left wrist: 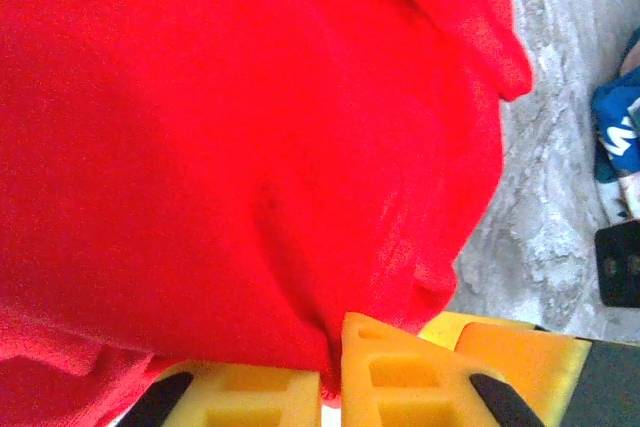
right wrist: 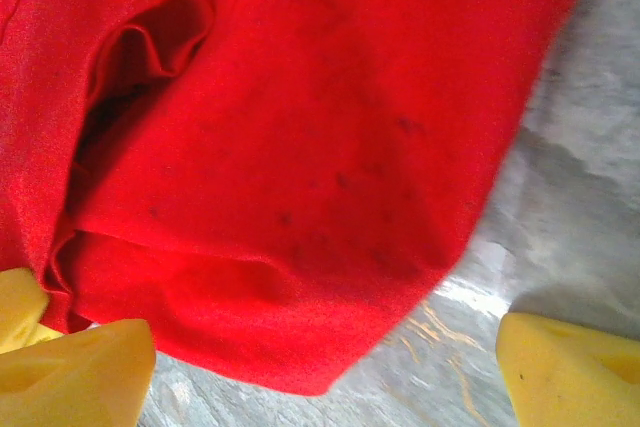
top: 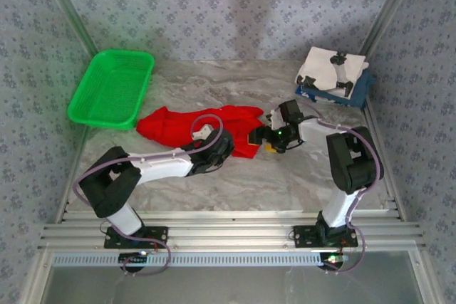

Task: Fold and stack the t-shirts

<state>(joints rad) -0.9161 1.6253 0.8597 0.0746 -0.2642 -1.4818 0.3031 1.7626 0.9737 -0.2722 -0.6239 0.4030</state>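
A bright red t-shirt [top: 187, 122] lies crumpled mid-table. My left gripper [top: 229, 147] is at its near edge. In the left wrist view the left gripper [left wrist: 335, 352] is shut, a fold of the red t-shirt [left wrist: 250, 147] pinched between its yellow fingers [left wrist: 400, 377]. My right gripper [top: 266, 139] is at the shirt's right end. In the right wrist view it [right wrist: 325, 382] stands open low over the table, and a corner of the red t-shirt [right wrist: 300, 177] reaches between its fingers [right wrist: 85, 372] without being gripped. A folded white t-shirt [top: 329, 67] lies on a folded dark blue t-shirt [top: 360, 90] at the back right.
A green plastic basket [top: 110, 87] stands at the back left. The marble table [top: 285, 176] is bare in front of the shirt. Patterned walls close in the back and both sides. A metal rail [top: 228, 236] runs along the near edge.
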